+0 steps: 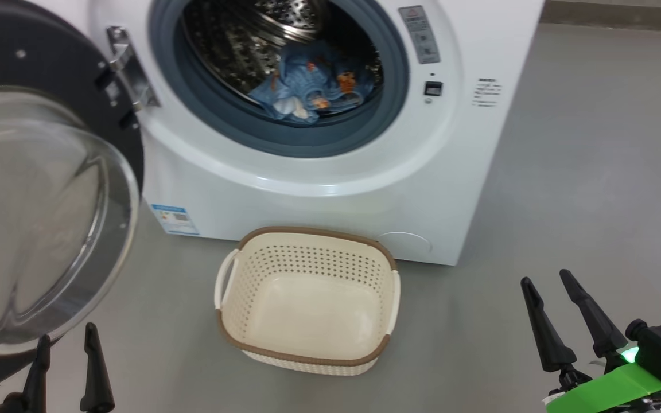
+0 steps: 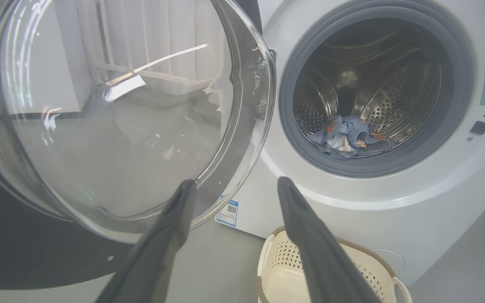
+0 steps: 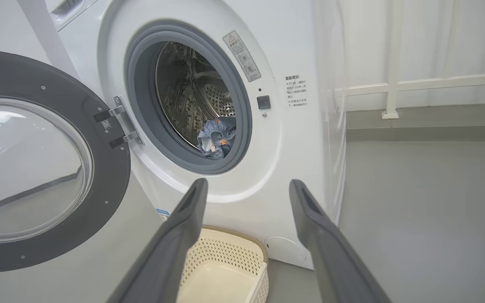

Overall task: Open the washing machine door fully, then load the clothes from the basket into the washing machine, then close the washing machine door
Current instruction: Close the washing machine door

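Washing machine door (image 1: 38,201) hangs wide open, filling the left side of the head view, glass bowl bulging out. Clothes (image 1: 313,86) are in the drum (image 1: 233,51), top centre: blue bear-print w/ a cream bit, bunched just behind the grey gasket (image 1: 284,137). Basket (image 1: 313,232) sits on the floor (image 1: 594,201), mid-frame, right in front of the washing machine (image 1: 319,195), its bare bottom showing. Left gripper (image 1: 66,335), lower left, fingers spread, tips near the door's lower rim; can't tell if touching. Right gripper (image 1: 545,278), lower right, fingers spread too, over the floor, well apart from the basket.
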Available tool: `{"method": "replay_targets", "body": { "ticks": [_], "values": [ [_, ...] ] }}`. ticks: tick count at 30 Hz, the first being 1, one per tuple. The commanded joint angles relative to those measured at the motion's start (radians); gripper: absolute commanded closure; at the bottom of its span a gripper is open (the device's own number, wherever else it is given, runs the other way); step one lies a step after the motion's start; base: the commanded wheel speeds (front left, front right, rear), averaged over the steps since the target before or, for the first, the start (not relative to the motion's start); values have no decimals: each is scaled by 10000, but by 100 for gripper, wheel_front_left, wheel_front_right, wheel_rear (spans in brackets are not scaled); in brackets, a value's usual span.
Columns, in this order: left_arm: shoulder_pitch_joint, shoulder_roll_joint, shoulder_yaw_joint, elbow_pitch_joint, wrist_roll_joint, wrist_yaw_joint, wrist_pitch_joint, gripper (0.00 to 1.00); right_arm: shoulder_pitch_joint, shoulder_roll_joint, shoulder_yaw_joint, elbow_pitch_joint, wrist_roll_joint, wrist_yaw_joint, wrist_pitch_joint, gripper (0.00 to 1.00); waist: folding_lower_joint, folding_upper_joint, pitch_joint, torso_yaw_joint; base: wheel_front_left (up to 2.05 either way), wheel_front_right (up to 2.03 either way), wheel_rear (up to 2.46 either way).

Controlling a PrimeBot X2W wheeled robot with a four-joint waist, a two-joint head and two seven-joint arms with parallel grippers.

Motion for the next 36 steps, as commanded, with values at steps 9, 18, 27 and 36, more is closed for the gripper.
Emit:
{"method": "replay_targets", "body": {
  "ticks": [9,18,27,36],
  "values": [
    [65,-45,408,-307,-149,6,-65,0,-556,-303,524,-98,133,56,-80,0,0,0,-50,1801,0,0,0],
    [256,-128,638,-380,-86,6,-65,0,-604,-370,781,-51,184,56,-80,0,0,0,-67,2723,0,0,0],
    [403,-152,938,-572,-9,6,-65,0,-795,-433,1064,33,210,56,-80,0,0,0,19,2994,0,0,0],
    [585,-156,1231,-661,-59,77,-65,0,-993,-366,1368,182,315,56,-80,0,0,0,-146,2992,0,0,0]
  ]
}}
